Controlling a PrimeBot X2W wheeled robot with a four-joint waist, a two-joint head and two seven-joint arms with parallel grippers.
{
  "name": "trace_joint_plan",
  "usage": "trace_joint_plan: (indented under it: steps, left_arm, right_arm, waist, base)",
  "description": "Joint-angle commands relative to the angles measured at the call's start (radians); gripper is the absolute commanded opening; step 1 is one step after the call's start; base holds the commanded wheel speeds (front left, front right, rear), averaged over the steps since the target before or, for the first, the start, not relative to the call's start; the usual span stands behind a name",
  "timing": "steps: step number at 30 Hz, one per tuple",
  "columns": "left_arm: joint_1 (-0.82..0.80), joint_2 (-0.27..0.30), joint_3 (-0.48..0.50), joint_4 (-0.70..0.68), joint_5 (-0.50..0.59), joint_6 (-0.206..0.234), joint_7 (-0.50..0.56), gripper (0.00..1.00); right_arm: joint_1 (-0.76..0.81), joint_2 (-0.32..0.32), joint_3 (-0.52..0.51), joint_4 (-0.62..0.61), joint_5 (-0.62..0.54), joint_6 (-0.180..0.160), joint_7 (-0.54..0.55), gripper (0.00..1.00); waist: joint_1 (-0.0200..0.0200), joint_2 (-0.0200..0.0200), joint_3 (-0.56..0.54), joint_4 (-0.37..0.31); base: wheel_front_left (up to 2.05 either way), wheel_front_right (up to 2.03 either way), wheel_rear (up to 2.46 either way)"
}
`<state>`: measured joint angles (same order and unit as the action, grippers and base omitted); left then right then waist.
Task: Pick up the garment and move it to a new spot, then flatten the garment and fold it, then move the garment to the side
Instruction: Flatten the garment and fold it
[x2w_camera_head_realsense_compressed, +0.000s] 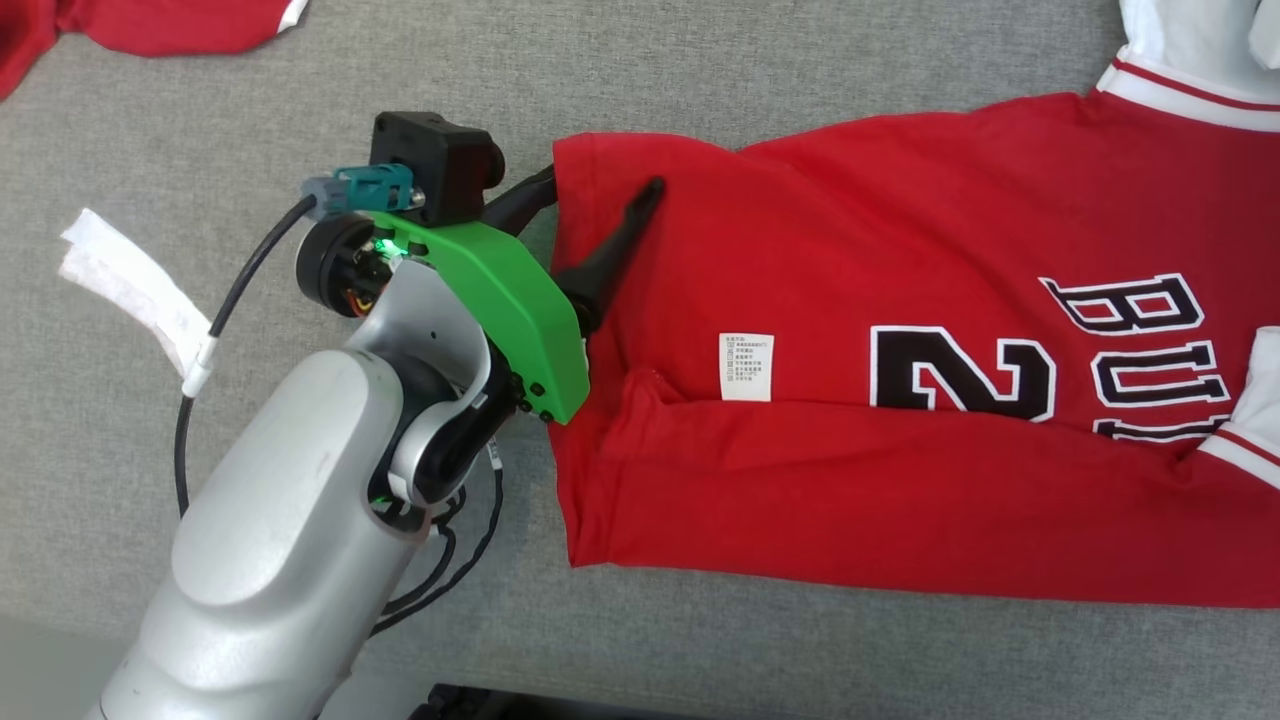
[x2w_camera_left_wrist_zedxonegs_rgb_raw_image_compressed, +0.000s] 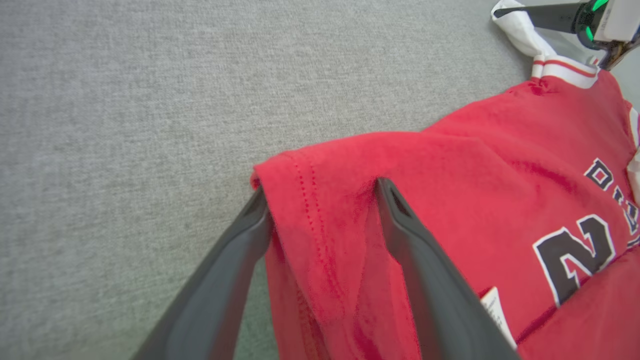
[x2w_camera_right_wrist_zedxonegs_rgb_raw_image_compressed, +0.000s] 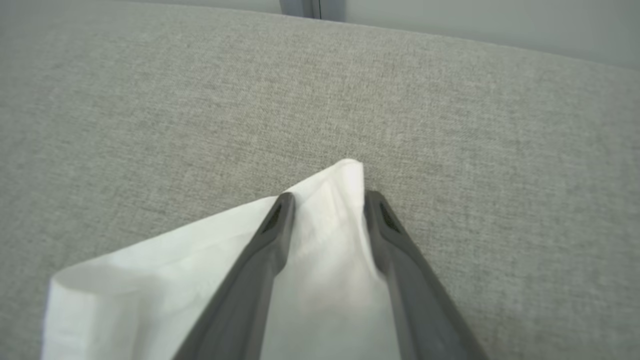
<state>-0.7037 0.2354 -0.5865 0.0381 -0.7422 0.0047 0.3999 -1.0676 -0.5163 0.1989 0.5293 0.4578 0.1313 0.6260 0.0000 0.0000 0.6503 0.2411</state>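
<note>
- Garment (x2w_camera_head_realsense_compressed: 900, 330): a red jersey with white trim lies spread across the grey cushion (x2w_camera_head_realsense_compressed: 700, 80). A long crease runs just below its white care label (x2w_camera_head_realsense_compressed: 746, 366), the landmark used throughout.
- Left gripper (x2w_camera_head_realsense_compressed: 603, 183): sits at the hem corner (x2w_camera_left_wrist_zedxonegs_rgb_raw_image_compressed: 280, 175), up and to the left of the care label in the head view. Its jaws stand wide apart astride that corner. One finger is at the cloth's edge and the other rests on top, so nothing is clamped.
- Right gripper (x2w_camera_right_wrist_zedxonegs_rgb_raw_image_compressed: 328, 196): works at the garment's end farthest from the care label. Its fingers are narrowly parted with white cloth (x2w_camera_right_wrist_zedxonegs_rgb_raw_image_compressed: 320, 240) gathered between them. They do not pinch it yet.
- Step in hand, as judged: flattening, with one gripper at each end of the jersey.
- To do it well, close the left jaws fully over the stitched hem so that both layers are caught.
- Then draw the corner straight away from the care label, keeping it low over the cushion.
- Pull evenly against the right arm until the crease below the care label opens out.
</note>
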Motion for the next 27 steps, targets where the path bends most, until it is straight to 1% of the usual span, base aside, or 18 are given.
trace_joint_plan:
  steps: [1,3,5,7,10,14,17,20,22,27]
  left_arm:
    - [-0.022,0.002,0.004,0.009,0.001,-0.007,-0.01,0.0]
    - [-0.024,-0.002,0.01,0.015,-0.007,-0.015,-0.023,0.0]
    - [-0.019,-0.001,0.022,0.02,-0.019,-0.021,-0.039,0.0]
    - [-0.009,0.008,0.037,0.021,-0.023,-0.018,-0.059,0.0]
    - [0.006,0.02,0.058,0.025,-0.028,-0.011,-0.078,0.0]
    - [0.02,0.033,0.076,0.022,-0.033,-0.004,-0.088,0.0]
    - [0.037,0.046,0.086,0.021,-0.037,0.006,-0.093,0.0]
    - [0.062,0.052,0.095,0.014,-0.044,0.016,-0.104,0.0]
    - [0.083,0.056,0.099,0.006,-0.047,0.022,-0.113,0.0]
    - [0.169,0.078,0.104,-0.024,-0.048,0.03,-0.142,0.0]
  right_arm:
    - [0.053,0.007,0.018,0.028,0.002,-0.001,-0.016,0.0]
    - [0.033,0.007,0.003,0.028,0.005,-0.002,-0.059,0.0]
    - [-0.001,0.004,-0.027,0.03,0.007,-0.002,-0.125,0.0]
    - [-0.029,0.004,-0.056,0.039,0.01,-0.001,-0.177,0.0]
    - [-0.045,0.006,-0.091,0.057,0.024,-0.001,-0.221,0.0]
    - [-0.047,-0.008,-0.122,0.066,0.042,-0.001,-0.275,0.0]
    - [-0.014,0.0,-0.131,0.062,0.071,-0.001,-0.301,0.0]
    - [0.034,0.01,-0.132,0.023,0.126,-0.001,-0.329,0.0]
    - [0.09,0.005,-0.129,-0.023,0.167,-0.001,-0.353,0.0]
    - [0.298,-0.007,-0.133,-0.176,0.267,-0.001,-0.404,0.0]
  waist:
    - [0.0,0.0,-0.002,-0.006]
    - [0.0,0.0,-0.003,-0.011]
    - [0.0,0.0,-0.01,-0.018]
    - [0.0,0.0,-0.023,-0.028]
    - [0.0,0.0,-0.044,-0.046]
    - [0.0,0.0,-0.077,-0.076]
    - [0.0,0.0,-0.106,-0.1]
    - [0.0,0.0,-0.132,-0.125]
    - [0.0,0.0,-0.146,-0.14]
    - [0.0,0.0,-0.192,-0.184]
  base:
    - [0.0,0.0,0.0]
    - [0.0,0.0,0.0]
    - [0.0,0.0,0.0]
    - [0.0,0.0,0.0]
    - [0.0,0.0,0.0]
    - [0.0,0.0,0.0]
    - [0.0,0.0,0.0]
    - [0.0,0.0,0.0]
    - [0.0,0.0,0.0]
    - [0.0,0.0,0.0]
